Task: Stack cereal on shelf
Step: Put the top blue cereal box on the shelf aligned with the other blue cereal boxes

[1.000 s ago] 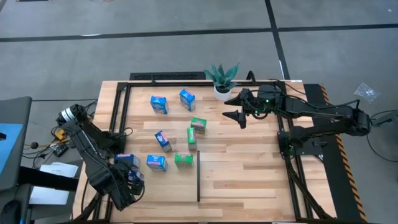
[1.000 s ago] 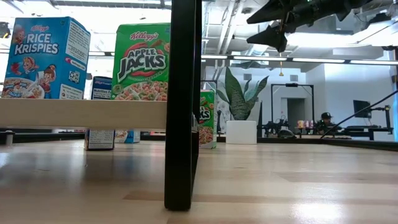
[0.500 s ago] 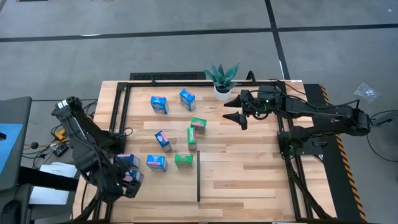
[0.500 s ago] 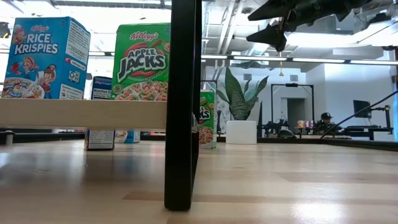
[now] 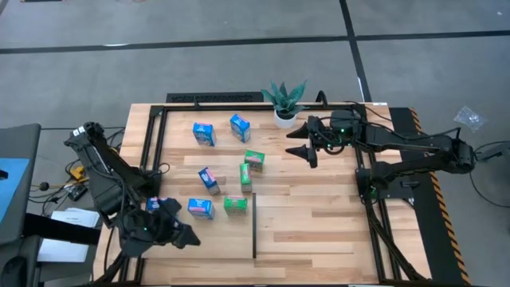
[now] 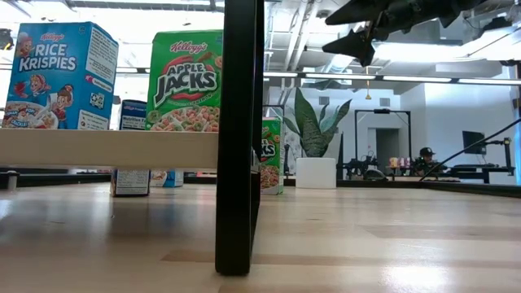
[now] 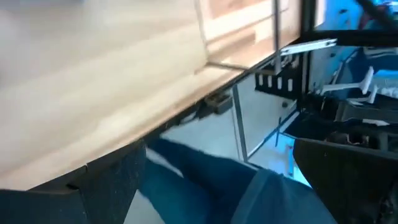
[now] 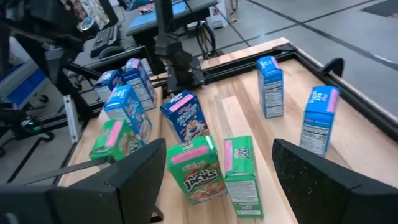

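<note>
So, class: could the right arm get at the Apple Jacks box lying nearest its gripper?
Probably yes. The right gripper hovers open above bare wood, and nothing stands between it and the Apple Jacks box.

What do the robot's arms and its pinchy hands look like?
Both arms are dark, nearly black, built from chunky jointed sections. The left gripper and right gripper each end in two pointed black fingers. Thin cables run along the right arm.

The left gripper (image 5: pixel 185 237) has swung inward, close to the blue cereal boxes (image 5: pixel 162 209). Its open fingers now point across the shelf (image 5: pixel 311 215).
</note>
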Action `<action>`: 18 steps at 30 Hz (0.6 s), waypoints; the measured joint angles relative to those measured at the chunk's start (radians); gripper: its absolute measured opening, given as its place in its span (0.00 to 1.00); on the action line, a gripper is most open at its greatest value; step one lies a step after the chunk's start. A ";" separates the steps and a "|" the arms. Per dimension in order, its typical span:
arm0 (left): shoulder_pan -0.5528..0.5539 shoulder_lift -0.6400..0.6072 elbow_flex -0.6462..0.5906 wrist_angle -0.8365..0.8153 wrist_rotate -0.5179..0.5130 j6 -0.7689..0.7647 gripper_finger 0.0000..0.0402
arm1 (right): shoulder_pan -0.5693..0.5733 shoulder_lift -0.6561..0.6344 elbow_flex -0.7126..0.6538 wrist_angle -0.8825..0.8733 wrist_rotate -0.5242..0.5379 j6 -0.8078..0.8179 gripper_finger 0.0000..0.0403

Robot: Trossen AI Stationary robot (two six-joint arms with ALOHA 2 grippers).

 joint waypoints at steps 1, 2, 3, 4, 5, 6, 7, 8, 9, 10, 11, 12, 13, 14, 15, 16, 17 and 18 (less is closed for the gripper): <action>0.011 -0.001 0.000 0.002 -0.016 0.028 0.99 | 0.000 0.000 0.000 0.000 -0.008 0.000 0.79; 0.022 0.000 0.000 0.004 -0.035 0.053 0.99 | 0.000 0.000 0.000 0.000 -0.010 0.000 0.79; 0.031 0.000 0.000 0.004 -0.055 0.071 0.99 | 0.000 0.000 0.000 0.000 -0.011 0.000 0.79; 0.038 0.000 0.000 0.003 -0.079 0.085 0.99 | 0.001 0.000 0.000 0.000 -0.011 0.000 0.79; 0.045 0.000 0.000 0.003 -0.102 0.096 0.99 | 0.003 0.000 0.000 0.000 -0.011 0.000 0.79; 0.052 0.000 0.000 0.002 -0.123 0.107 0.99 | 0.006 0.000 0.000 0.000 -0.011 -0.001 0.79; 0.059 0.000 0.000 0.001 -0.140 0.114 0.99 | 0.007 0.000 0.000 0.000 -0.011 -0.004 0.79; 0.065 0.000 0.000 0.001 -0.154 0.119 0.99 | 0.007 0.000 0.000 0.000 -0.011 -0.007 0.79; 0.072 0.000 0.000 0.002 -0.162 0.130 0.99 | 0.007 0.000 0.000 0.000 -0.011 -0.008 0.79; 0.082 0.000 0.000 0.001 -0.168 0.150 0.99 | 0.007 0.000 0.000 0.000 -0.011 -0.008 0.79; 0.092 0.000 0.000 0.001 -0.171 0.174 0.99 | 0.007 0.000 0.000 0.000 -0.011 -0.008 0.79; 0.101 0.000 0.000 0.001 -0.177 0.192 0.99 | 0.008 0.002 0.000 0.000 -0.012 -0.010 0.79; 0.107 0.000 0.000 0.000 -0.183 0.201 0.99 | 0.011 0.004 0.000 0.000 -0.014 -0.011 0.79; 0.114 0.000 0.000 0.001 -0.182 0.203 0.99 | 0.015 0.005 0.000 -0.004 -0.014 -0.011 0.79; 0.123 0.002 0.000 0.002 -0.174 0.203 0.99 | 0.019 0.005 0.000 -0.005 -0.014 -0.011 0.79; 0.131 0.005 0.000 0.005 -0.159 0.204 0.99 | 0.024 0.005 0.000 -0.002 -0.014 -0.019 0.79; 0.139 0.008 0.000 0.005 -0.134 0.207 0.99 | 0.030 0.005 0.000 -0.001 -0.014 -0.027 0.79; 0.142 0.008 -0.001 0.000 -0.105 0.217 0.99 | 0.035 0.005 0.000 -0.002 -0.014 -0.032 0.79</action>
